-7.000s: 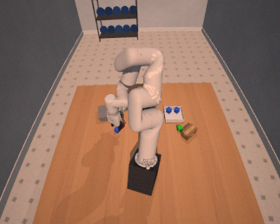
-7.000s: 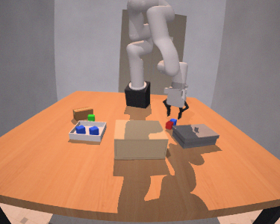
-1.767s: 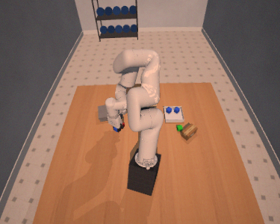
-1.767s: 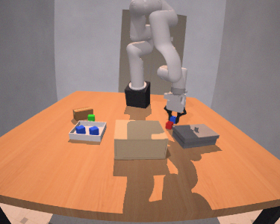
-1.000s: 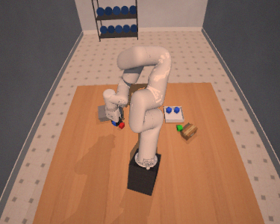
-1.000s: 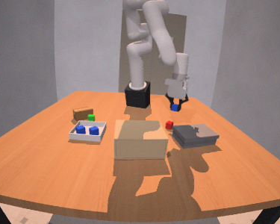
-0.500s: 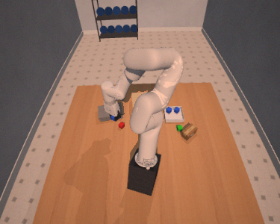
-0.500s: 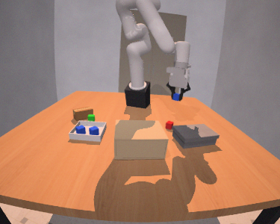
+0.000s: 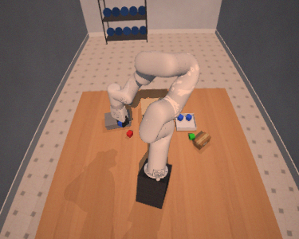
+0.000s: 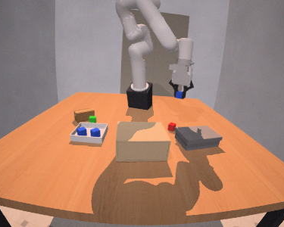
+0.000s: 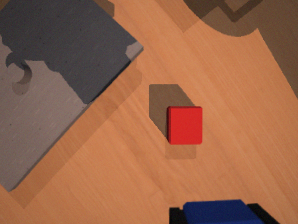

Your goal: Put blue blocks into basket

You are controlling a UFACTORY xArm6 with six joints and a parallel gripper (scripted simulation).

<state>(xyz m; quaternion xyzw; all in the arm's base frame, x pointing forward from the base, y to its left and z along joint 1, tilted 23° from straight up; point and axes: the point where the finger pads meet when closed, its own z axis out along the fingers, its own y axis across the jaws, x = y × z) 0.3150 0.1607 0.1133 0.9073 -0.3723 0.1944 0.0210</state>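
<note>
My gripper (image 9: 121,123) (image 10: 179,94) (image 11: 216,215) is shut on a blue block (image 10: 179,95) (image 11: 215,213), held in the air above the table. Two blue blocks (image 9: 180,117) (image 9: 188,117) (image 10: 82,131) (image 10: 95,132) lie inside the white basket (image 9: 186,129) (image 10: 86,139). The grey metal box (image 10: 199,144) has its lid (image 9: 111,120) (image 10: 210,132) (image 11: 60,30) lying flat on top. The light wooden cabinet (image 9: 150,103) (image 10: 142,150) stands between basket and box; no drawer stands out towards the exterior camera, and its side towards the arm is hidden.
A red block (image 9: 130,134) (image 10: 172,126) (image 11: 185,125) lies on the table beside the metal box. A green block (image 9: 191,136) (image 10: 92,119) lies near the basket, beside a small brown wooden object (image 9: 202,140) (image 10: 84,115). The black arm base (image 9: 153,191) (image 10: 139,97) stands behind them in the exterior view.
</note>
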